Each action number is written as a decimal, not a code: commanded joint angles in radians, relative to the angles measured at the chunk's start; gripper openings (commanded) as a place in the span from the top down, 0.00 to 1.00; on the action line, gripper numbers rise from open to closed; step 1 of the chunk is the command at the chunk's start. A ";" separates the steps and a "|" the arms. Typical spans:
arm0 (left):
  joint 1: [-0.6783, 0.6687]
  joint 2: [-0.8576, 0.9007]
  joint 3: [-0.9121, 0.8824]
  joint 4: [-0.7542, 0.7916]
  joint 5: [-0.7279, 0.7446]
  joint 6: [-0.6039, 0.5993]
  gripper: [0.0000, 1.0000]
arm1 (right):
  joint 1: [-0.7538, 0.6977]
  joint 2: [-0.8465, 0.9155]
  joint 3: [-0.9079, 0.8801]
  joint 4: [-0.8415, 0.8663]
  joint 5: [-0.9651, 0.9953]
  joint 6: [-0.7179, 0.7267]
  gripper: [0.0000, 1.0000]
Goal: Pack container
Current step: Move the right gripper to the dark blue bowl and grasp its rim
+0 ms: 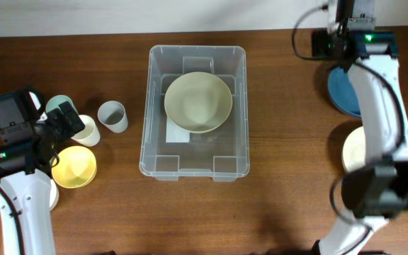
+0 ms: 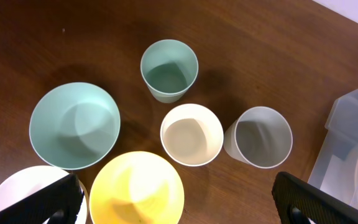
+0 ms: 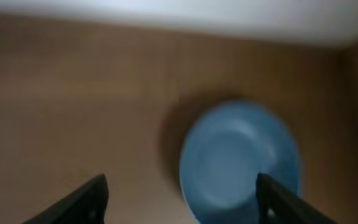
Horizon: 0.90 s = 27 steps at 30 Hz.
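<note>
The container (image 1: 240,113) sits in the middle of the counter (image 1: 282,212), long side running near to far, and it holds one thing so far: a pale cream bowl (image 1: 198,101) resting in its far half over the white label. By that showing, the packing is only just begun.

Most of the ware is left outside. On the left lie a grey cup (image 2: 258,137), a cream cup (image 2: 191,134), a teal cup (image 2: 169,70), a teal bowl (image 2: 74,124), a yellow bowl (image 2: 137,190) and a white bowl (image 2: 17,193) – all close together, the grey cup just beside the container. On the right there are a blue dish (image 3: 238,162) at the far edge and a white dish (image 1: 353,149) nearer, partly hidden by the arm.

The left gripper (image 2: 176,186) hangs over the cluster with its jaws spread wide and nothing between them. The right gripper (image 3: 182,186) hovers above the blue dish, also spread and empty, though that view is blurred. Eight pieces appear left to pack – each one needs a grasp, a carry and a placement beside or inside the bowl
</note>
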 commanded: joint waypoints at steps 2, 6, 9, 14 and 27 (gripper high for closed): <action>0.006 0.000 0.019 0.001 0.011 -0.012 0.01 | -0.042 0.141 -0.020 -0.049 0.010 -0.010 0.29; 0.006 0.000 0.019 0.001 0.011 -0.012 0.01 | -0.060 0.234 -0.020 -0.054 0.060 0.018 0.28; 0.006 0.000 0.019 0.001 0.011 -0.012 0.01 | -0.065 0.280 -0.020 -0.047 0.092 0.024 0.27; 0.006 0.000 0.019 0.001 0.011 -0.012 0.01 | -0.074 0.350 -0.020 -0.031 0.093 0.023 0.26; 0.005 0.000 0.019 0.001 0.019 -0.012 0.01 | -0.111 0.422 -0.020 0.049 0.117 0.023 0.39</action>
